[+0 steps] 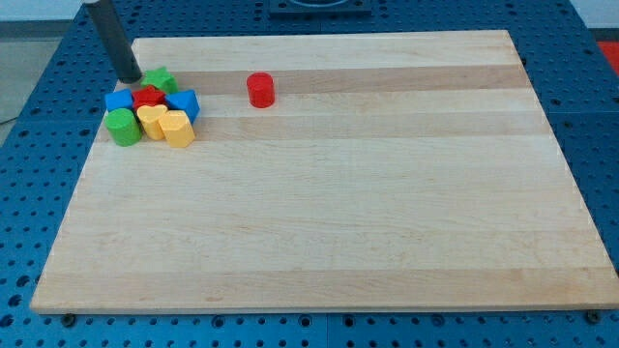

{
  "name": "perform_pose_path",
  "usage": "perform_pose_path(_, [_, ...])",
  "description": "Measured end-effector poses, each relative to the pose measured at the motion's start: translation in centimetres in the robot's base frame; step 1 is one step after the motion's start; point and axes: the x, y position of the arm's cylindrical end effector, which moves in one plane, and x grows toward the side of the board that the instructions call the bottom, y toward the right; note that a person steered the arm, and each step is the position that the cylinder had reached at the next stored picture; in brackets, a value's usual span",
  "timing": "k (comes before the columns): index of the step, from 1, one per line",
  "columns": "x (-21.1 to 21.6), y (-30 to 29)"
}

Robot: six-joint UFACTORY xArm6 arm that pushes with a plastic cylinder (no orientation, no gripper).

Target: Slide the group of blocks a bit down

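A tight group of blocks sits near the board's top left. It holds a green star-like block, a red block, a blue block, a blue block, a green cylinder, a yellow block and a yellow heart-like block. A red cylinder stands apart to the group's right. My tip rests on the board just above the group's left part, beside the green star-like block.
The wooden board lies on a blue perforated table. The group is close to the board's left edge.
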Motion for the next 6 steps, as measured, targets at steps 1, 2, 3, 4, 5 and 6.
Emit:
perform_pose_path(1, [1.4,0.0])
perform_pose_path(2, [-1.1,0.2])
perform_pose_path(3, [-3.1,3.4])
perform_pose_path(4, [-2.8,8.4])
perform_pose_path(5, [-2.6,8.4])
perform_pose_path(6, [-2.5,5.4])
